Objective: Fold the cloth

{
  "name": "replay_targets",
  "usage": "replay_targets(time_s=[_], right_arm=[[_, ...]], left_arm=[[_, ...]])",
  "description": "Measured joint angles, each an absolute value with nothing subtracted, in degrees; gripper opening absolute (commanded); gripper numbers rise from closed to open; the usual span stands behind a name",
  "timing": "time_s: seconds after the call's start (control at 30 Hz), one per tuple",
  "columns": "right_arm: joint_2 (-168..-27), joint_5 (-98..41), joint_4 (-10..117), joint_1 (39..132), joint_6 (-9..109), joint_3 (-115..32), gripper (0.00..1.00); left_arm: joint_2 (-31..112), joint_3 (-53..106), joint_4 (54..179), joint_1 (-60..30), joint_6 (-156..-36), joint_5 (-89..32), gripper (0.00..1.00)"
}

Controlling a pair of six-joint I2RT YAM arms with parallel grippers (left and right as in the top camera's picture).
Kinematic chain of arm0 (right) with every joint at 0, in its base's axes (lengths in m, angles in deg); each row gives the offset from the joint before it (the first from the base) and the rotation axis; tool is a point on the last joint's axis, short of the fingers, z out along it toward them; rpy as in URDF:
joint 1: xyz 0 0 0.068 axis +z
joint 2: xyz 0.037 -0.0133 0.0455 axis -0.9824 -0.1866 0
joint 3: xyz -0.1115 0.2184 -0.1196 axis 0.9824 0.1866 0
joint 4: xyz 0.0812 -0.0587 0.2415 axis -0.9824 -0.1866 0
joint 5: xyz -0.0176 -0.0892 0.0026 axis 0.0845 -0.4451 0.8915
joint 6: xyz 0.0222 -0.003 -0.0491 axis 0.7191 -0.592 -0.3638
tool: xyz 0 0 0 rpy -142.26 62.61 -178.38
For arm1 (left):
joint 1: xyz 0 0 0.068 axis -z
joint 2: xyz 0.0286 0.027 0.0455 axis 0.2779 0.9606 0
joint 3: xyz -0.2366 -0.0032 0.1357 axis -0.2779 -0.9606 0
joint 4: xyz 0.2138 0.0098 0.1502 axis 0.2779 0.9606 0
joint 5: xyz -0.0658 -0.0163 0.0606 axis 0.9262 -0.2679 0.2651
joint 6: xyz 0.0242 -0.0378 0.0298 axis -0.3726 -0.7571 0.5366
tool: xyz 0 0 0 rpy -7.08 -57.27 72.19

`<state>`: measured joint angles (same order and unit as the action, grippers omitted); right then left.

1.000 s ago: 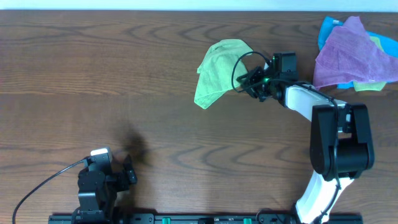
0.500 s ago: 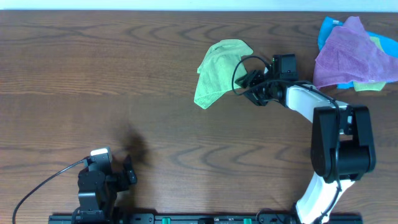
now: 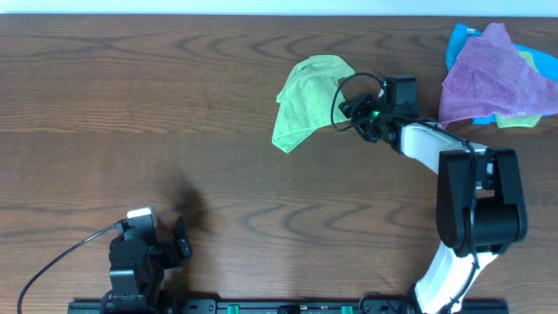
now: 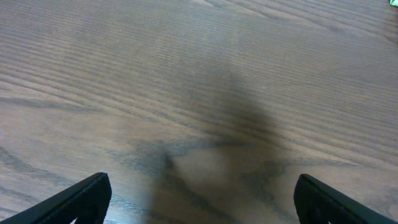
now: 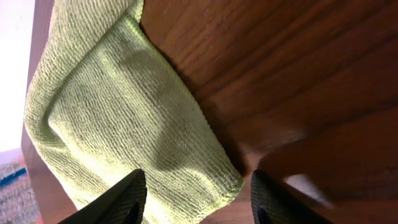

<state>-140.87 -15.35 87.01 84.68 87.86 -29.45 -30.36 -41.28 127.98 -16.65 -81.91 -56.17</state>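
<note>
the cloth (image 3: 307,98) lies crumpled and partly doubled over on the table (image 3: 131,105), toward the far edge and right of centre. it is well apart from the purple cloth (image 3: 488,74) and the blue cloth (image 3: 458,39), which are heaped at the far right corner.

the right gripper (image 3: 350,110) sits just beside the cloth's right edge, pointing toward it. in the right wrist view its fingers (image 5: 121,198) stand partly open. a folded corner of the cloth reaches into the space between them, closer to one finger than the other. neither finger is pressed against the fabric, and nothing is held. whether a fingertip touches the cloth cannot be told from these views.

the left gripper (image 4: 205,208) is at the near left of the table, well apart from the cloth. its fingers are spread wide over bare wood, with nothing between them. its shadow falls on the grain ahead.
</note>
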Motion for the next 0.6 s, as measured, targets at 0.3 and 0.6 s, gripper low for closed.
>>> replay_targets(time_s=[0.3,0.6], right_arm=[[-140.6,-14.0,88.1,84.8,95.6,-28.4,0.59],[-140.2,-12.8,89.5,85.1,98.0,-27.2,0.57]], left_arm=[[-30.4,-41.3,128.0,-16.6,-81.9,-56.2,0.95],[-30.4,-41.3,128.0,-16.6,-81.9,-56.2,0.95]])
